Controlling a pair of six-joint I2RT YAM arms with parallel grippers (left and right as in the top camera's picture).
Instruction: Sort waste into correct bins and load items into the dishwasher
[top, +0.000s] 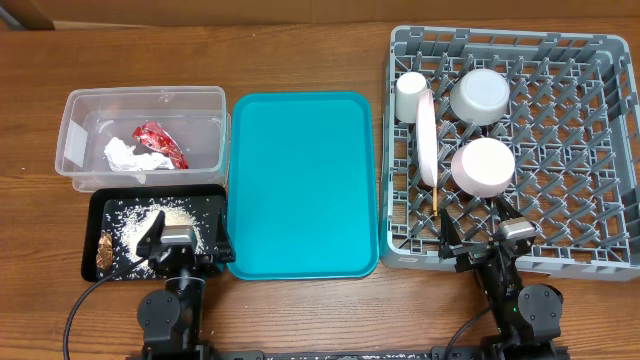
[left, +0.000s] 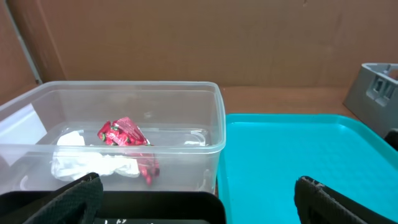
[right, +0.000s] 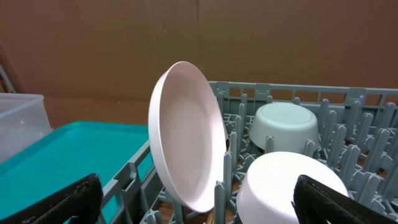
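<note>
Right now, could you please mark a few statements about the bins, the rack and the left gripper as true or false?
1. The red wrapper lies in the clear tub. True.
2. The plate lies flat in the grey rack. False: it stands on edge between the pegs.
3. Two bowls sit upside down in the rack. True.
4. The left gripper holds the tissue. False: it is open and empty; the tissue lies in the tub.
5. Rice is scattered on the black tray. True.

Both arms folded low near base; left claw (top: 185, 240) wide open, empty; right claw (top: 485, 238) likewise.
</note>
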